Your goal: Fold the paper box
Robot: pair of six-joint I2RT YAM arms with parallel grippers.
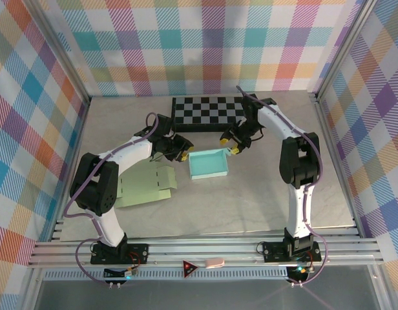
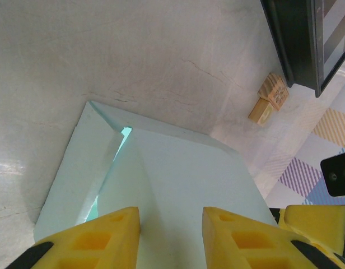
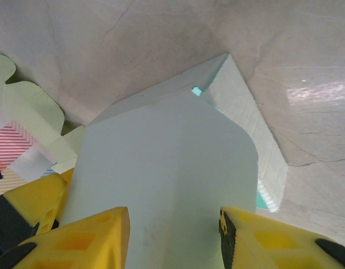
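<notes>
Left hand, right hand half-open, empty, paper box mouth up, long axis left-right.

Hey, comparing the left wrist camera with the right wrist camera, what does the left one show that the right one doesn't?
Left wrist, not right wrist: a small wooden block lying near the dark edge of the checkerboard. Right wrist, not left wrist: the pale green flat cardboard off to one side. Both: the teal paper box close up beneath the camera, with the left hand and the right hand each open over it, yellow tips apart.
</notes>
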